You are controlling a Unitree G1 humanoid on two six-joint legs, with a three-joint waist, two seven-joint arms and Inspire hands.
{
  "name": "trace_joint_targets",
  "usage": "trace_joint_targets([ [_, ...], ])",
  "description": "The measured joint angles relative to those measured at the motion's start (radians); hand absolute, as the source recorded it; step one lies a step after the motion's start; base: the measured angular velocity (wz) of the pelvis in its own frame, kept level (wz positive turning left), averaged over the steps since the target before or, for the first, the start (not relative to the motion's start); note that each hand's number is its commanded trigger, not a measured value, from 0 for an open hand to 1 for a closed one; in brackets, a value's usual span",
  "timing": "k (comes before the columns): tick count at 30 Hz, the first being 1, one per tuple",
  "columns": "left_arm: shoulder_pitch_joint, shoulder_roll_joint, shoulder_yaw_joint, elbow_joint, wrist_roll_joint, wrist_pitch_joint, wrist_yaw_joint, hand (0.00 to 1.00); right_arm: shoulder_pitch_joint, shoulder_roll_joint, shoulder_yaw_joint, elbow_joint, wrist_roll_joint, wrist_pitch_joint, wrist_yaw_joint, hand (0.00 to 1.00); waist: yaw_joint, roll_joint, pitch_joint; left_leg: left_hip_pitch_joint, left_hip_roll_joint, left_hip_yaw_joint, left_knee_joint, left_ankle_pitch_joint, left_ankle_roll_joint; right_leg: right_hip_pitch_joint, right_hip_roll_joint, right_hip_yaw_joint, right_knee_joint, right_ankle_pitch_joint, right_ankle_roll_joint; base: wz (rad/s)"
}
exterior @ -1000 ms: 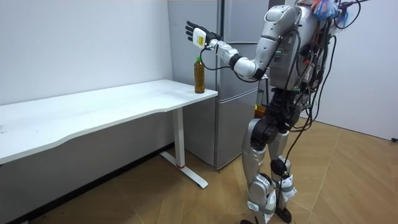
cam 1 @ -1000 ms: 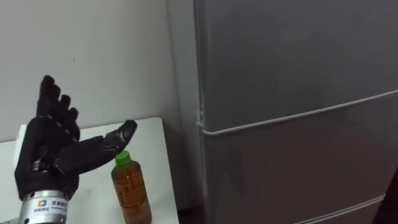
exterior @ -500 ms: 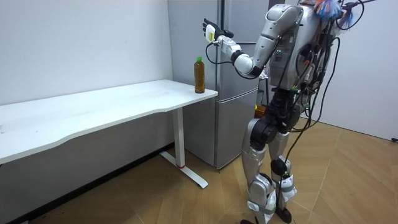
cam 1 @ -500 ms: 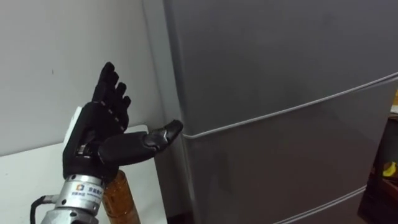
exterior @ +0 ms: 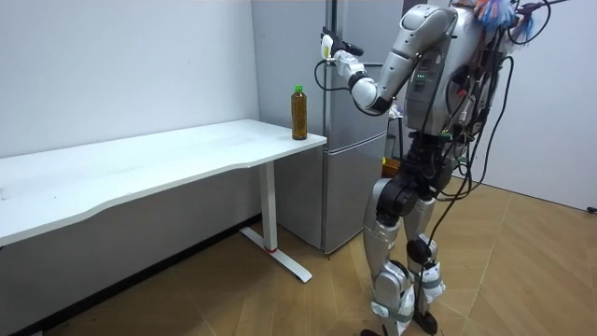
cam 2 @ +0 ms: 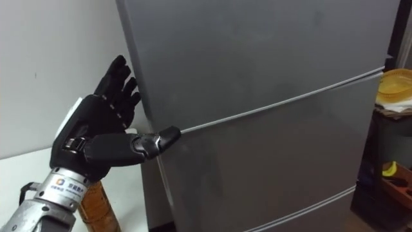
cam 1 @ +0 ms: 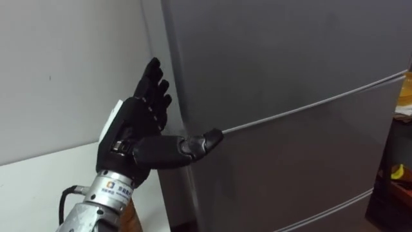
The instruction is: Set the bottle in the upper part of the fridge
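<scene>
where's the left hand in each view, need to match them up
Left eye view: left hand left of centre, open, thumb tip by the door seam.
Right eye view: left hand at left, mid-height.
Room view: left hand top centre.
Shared landmark: the fridge, its left edge.

1. The robot's left hand (cam 1: 132, 125) is hanging raised in front of the grey fridge (cam 1: 290, 58), at its left edge, holding nothing.
2. Its fingers (cam 1: 153, 84) are pointing forward and somewhat up, spread slightly.
3. Its thumb (cam 1: 193, 143) is reaching out to the right, its tip lying at the seam between the upper door and the door below; whether it is touching cannot be told.
4. A sliver of the amber bottle (cam 1: 133, 219) is showing beneath the wrist, standing on the white table (cam 1: 38, 180).
</scene>
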Motion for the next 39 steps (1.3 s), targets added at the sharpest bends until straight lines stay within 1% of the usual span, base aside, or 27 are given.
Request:
trace_joint_targets([
  [1, -0.009, 0.0, 0.0, 0.0, 0.0, 0.001, -0.002, 0.0, -0.001, 0.0, 0.0, 0.002, 0.0, 0.0, 0.0, 0.0, -0.001, 0.0, 0.0018, -0.001, 0.0, 0.002, 0.0, 0.0, 0.0, -0.001, 0.0, 0.0, -0.001, 0.0, 0.0, 0.0],
  [2, -0.022, 0.001, 0.0, 0.0, -0.007, 0.001, -0.008, 0.0, -0.003, -0.002, 0.0, 0.002, 0.0, -0.001, 0.0, 0.0, 0.001, 0.002, 0.0053, -0.001, 0.0, 0.002, 0.0, 0.0, 0.0, -0.001, -0.001, 0.001, -0.001, 0.0, 0.0, 0.0],
  [5, -0.04, 0.004, 0.0, 0.0, -0.011, 0.001, -0.03, 0.0, -0.009, -0.003, 0.0, 0.006, 0.0, 0.0, 0.0, 0.0, -0.001, 0.005, 0.0082, -0.002, 0.0, 0.002, -0.001, 0.0, 0.0, -0.002, -0.001, 0.001, -0.003, 0.0, 0.0, 0.0],
  [10, -0.042, 0.003, -0.014, 0.0, -0.016, 0.001, -0.048, 0.0, -0.01, -0.003, 0.0, 0.007, 0.0, -0.001, 0.0, 0.0, -0.001, 0.006, 0.0084, -0.002, 0.0, 0.005, -0.004, 0.0, 0.0, -0.004, -0.001, 0.003, -0.003, 0.0, 0.0, 0.0],
  [15, -0.042, 0.004, -0.015, -0.001, -0.034, 0.001, -0.056, 0.0, -0.011, -0.003, 0.0, 0.008, 0.0, -0.002, 0.0, 0.0, -0.001, 0.004, 0.0096, -0.002, -0.001, 0.005, -0.006, 0.0, 0.0, -0.005, -0.001, 0.004, -0.002, 0.0, 0.0, 0.0],
  [17, -0.042, 0.004, -0.016, -0.001, -0.036, 0.001, -0.056, 0.71, -0.011, -0.003, 0.0, 0.008, 0.0, -0.002, 0.0, 0.0, -0.001, 0.004, 0.01, -0.002, -0.001, 0.005, -0.006, 0.0, 0.0, -0.005, -0.001, 0.004, -0.002, 0.0, 0.0, 0.0],
  [18, -0.042, 0.004, -0.017, -0.001, -0.036, 0.001, -0.057, 1.0, -0.011, -0.003, 0.0, 0.008, 0.0, -0.002, 0.0, 0.0, -0.001, 0.003, 0.0102, -0.002, -0.001, 0.005, -0.006, 0.0, 0.0, -0.005, -0.001, 0.004, -0.002, 0.0, 0.0, 0.0],
  [22, -0.041, 0.003, -0.018, -0.001, -0.046, 0.001, -0.058, 1.0, -0.012, -0.003, 0.001, 0.008, 0.0, -0.002, 0.002, 0.0, -0.001, 0.0, 0.0111, -0.002, -0.001, 0.005, -0.006, 0.0, 0.0, -0.005, -0.001, 0.003, -0.002, 0.0, 0.0, 0.0],
  [25, -0.041, 0.004, -0.004, -0.001, -0.047, 0.001, -0.054, 1.0, -0.013, -0.002, 0.004, 0.01, 0.004, -0.002, 0.003, 0.0, 0.002, -0.006, 0.0127, -0.004, -0.001, 0.004, -0.007, 0.0, 0.0, -0.006, -0.001, 0.0, -0.002, 0.0, 0.0, 0.04],
  [27, -0.041, 0.004, 0.003, -0.001, -0.05, -0.001, -0.054, 1.0, -0.02, -0.003, 0.014, 0.022, 0.01, -0.002, 0.002, 0.0, 0.002, -0.01, 0.0109, -0.008, -0.001, 0.004, -0.007, 0.0, 0.0, -0.008, -0.001, -0.001, -0.003, 0.0, 0.0, 0.02],
  [29, -0.041, 0.006, -0.006, -0.006, -0.068, -0.003, -0.056, 1.0, -0.027, -0.003, 0.025, 0.035, 0.021, -0.002, 0.002, 0.0, 0.002, -0.014, 0.0084, -0.012, -0.001, 0.003, -0.006, 0.0, 0.0, -0.006, -0.002, -0.002, -0.002, 0.0, 0.001, 0.02],
  [30, -0.035, 0.001, -0.023, -0.016, -0.082, -0.003, -0.055, 1.0, -0.03, -0.003, 0.037, 0.039, 0.033, -0.003, 0.002, 0.0, 0.003, -0.015, 0.0071, -0.016, -0.001, 0.001, -0.005, 0.0, 0.0, -0.007, -0.002, -0.005, -0.002, 0.0, 0.001, 0.07],
  [31, -0.035, -0.01, -0.025, -0.017, -0.085, -0.003, -0.049, 1.0, -0.033, -0.002, 0.039, 0.041, 0.036, -0.003, 0.002, 0.0, 0.002, -0.017, 0.0068, -0.017, -0.001, -0.001, -0.005, 0.0, 0.0, -0.007, -0.002, -0.007, -0.002, 0.001, 0.001, 0.05],
  [35, -0.035, -0.001, -0.025, -0.017, -0.074, -0.006, -0.044, 1.0, -0.034, -0.003, 0.04, 0.047, 0.038, -0.005, 0.002, 0.0, 0.002, -0.017, 0.0063, -0.016, -0.001, -0.001, -0.005, 0.0, 0.0, -0.006, -0.002, -0.008, -0.001, 0.001, 0.001, 0.0],
  [37, -0.035, -0.001, -0.027, -0.017, -0.073, -0.006, -0.043, 0.86, -0.036, -0.003, 0.04, 0.046, 0.037, -0.005, 0.001, 0.0, 0.002, -0.017, 0.0061, -0.016, -0.001, -0.001, -0.005, 0.0, 0.0, -0.007, -0.002, -0.008, 0.0, 0.001, 0.001, 0.0],
  [38, -0.035, -0.001, -0.027, -0.017, -0.07, -0.007, -0.042, 0.73, -0.036, -0.003, 0.04, 0.046, 0.037, -0.005, 0.001, 0.0, 0.002, -0.017, 0.0061, -0.016, -0.001, -0.001, -0.005, 0.0, 0.0, -0.007, -0.002, -0.008, 0.0, 0.001, 0.001, 0.0],
  [39, -0.035, -0.001, -0.027, -0.017, -0.067, -0.007, -0.042, 0.67, -0.036, -0.003, 0.04, 0.046, 0.037, -0.005, 0.001, 0.0, 0.002, -0.017, 0.0061, -0.016, -0.001, -0.001, -0.005, 0.0, 0.0, -0.007, -0.002, -0.008, 0.0, 0.001, 0.001, 0.0],
])
